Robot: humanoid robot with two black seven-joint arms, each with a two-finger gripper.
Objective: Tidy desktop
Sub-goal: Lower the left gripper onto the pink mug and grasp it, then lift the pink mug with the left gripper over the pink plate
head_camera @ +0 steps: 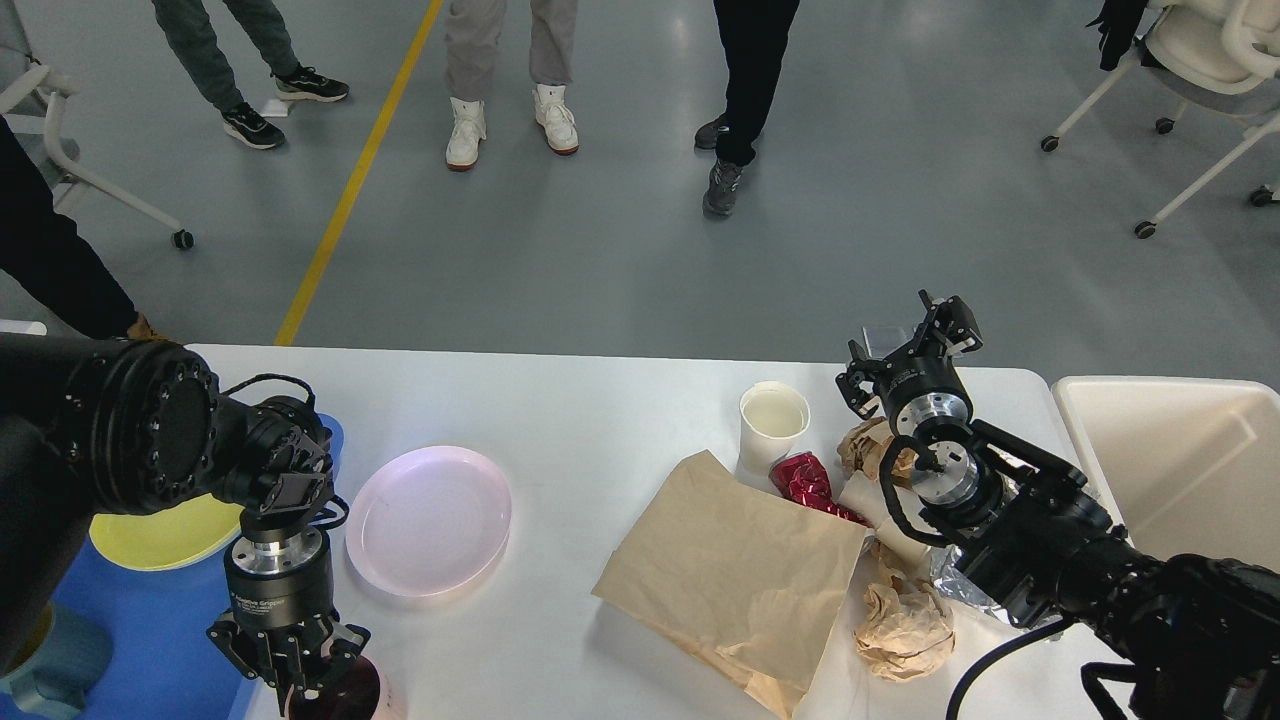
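The white desktop (pixel 560 400) holds a pink plate (pixel 430 520), an upright white paper cup (pixel 773 420), a flat brown paper bag (pixel 740 570), a red foil wrapper (pixel 805 480) and crumpled brown paper (pixel 905 630). My left gripper (pixel 300 685) points down at the front left edge. Its fingertips meet at the rim of a pink cup with a dark red inside (pixel 355 695), partly cut off by the frame. My right gripper (pixel 900 345) is over the far edge behind the litter, fingers spread wide, with a grey shiny thing (pixel 885 335) just behind them.
A blue tray (pixel 150 620) at the left holds a yellow plate (pixel 165 535) and a teal cup (pixel 50 660). A cream bin (pixel 1180 470) stands off the table's right end. Silver foil (pixel 955 590) lies under my right arm. People and wheeled chairs stand beyond the table.
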